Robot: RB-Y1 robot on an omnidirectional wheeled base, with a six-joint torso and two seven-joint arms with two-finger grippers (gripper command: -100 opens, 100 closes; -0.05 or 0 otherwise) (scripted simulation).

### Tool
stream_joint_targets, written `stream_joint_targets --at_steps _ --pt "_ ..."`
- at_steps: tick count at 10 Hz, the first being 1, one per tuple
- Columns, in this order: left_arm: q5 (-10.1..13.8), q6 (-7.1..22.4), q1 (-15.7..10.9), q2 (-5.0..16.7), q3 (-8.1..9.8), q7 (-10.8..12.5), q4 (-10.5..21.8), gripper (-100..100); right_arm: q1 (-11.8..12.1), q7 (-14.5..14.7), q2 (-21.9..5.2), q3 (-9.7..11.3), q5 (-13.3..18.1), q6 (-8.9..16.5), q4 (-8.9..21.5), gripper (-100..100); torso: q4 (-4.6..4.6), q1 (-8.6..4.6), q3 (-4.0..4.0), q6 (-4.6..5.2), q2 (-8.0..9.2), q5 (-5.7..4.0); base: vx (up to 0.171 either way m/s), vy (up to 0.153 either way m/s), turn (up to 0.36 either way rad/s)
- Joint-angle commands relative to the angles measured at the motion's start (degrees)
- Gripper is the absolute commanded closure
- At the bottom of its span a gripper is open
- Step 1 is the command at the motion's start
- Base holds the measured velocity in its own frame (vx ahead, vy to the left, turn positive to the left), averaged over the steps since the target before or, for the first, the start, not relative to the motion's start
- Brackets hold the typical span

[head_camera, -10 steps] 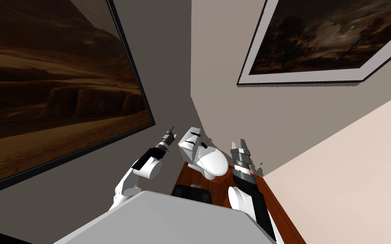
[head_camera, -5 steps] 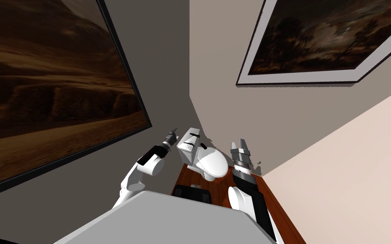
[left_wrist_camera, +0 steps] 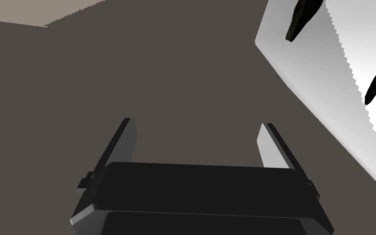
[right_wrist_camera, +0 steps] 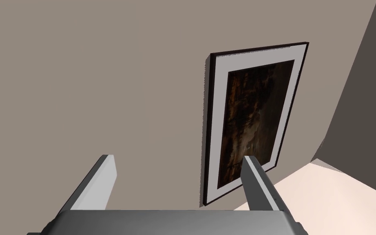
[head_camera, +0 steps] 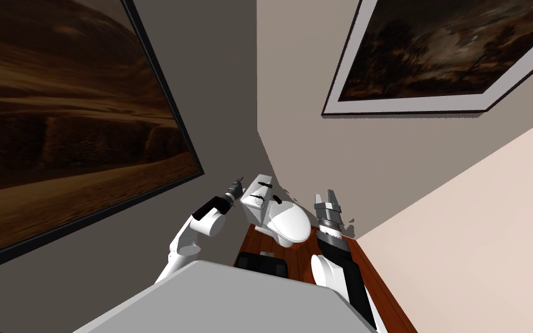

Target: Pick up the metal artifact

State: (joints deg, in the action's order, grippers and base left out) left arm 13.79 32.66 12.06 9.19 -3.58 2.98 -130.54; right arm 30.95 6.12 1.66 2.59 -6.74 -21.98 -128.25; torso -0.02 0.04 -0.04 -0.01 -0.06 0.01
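White toilet tank [head_camera: 256, 203], head view: it stands in the room corner on a reddish-brown planked floor [head_camera: 380, 283], with the bowl lid [head_camera: 289, 224] down. The dark artifact [head_camera: 265, 184] lies on the tank's top and reads as short dark slivers; material cannot be told. The left gripper [head_camera: 236, 186] is just beside the tank, on the side toward the dark wall [head_camera: 219, 87], apart from the artifact. The right gripper [head_camera: 326, 198] is raised on the toilet's other side, near the bowl.

Left wrist view: left fingers [left_wrist_camera: 122, 138] spread wide, nothing between them, facing the dark wall. The tank's white top lies off to one side of the fingers. Two dark tapered pieces of the artifact rest on it, both outside the gap.

Right wrist view: right fingers [right_wrist_camera: 103, 179] spread wide, empty.
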Motion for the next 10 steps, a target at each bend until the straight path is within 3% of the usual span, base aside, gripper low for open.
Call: stream_joint_targets --at_steps 1,2,5,7,10 --pt "0.28 2.86 -0.67 0.05 -0.06 0.4 0.55 -100 0.0 0.0 0.0 0.0 0.0 0.0 0.0 0 0.0 0.0 0.0 0.0 0.0 0.0 0.044 0.013 -0.032" --pt "0.28 3.48 -0.67 0.05 -0.06 0.4 0.55 -100 0.0 0.0 0.0 0.0 0.0 0.0 0.0 0 -0.02 -0.01 -0.04 -0.01 -0.07 0.0 0.021 0.002 -0.002" --pt "1.11 8.96 -3.19 -0.09 -0.42 1.76 2.11 -100 0.0 0.0 0.0 0.0 0.0 0.0 0.0 0 0.0 -0.05 0.0 -0.01 0.01 -0.01 0.015 0.009 -0.033" --pt "1.11 11.32 -3.19 -0.09 -0.42 1.76 2.11 -100 0.0 0.0 0.0 0.0 0.0 0.0 0.0 0 0.0 -0.01 0.0 -0.01 0.01 0.0 0.013 0.008 -0.017" --pt "1.94 16.58 -5.78 -0.27 -0.78 3.13 3.88 -100 0.01 0.0 0.0 0.0 0.0 0.0 0.0 0 -0.04 -0.06 -0.1 -0.01 -0.19 -0.01 0.068 0.002 -0.043"
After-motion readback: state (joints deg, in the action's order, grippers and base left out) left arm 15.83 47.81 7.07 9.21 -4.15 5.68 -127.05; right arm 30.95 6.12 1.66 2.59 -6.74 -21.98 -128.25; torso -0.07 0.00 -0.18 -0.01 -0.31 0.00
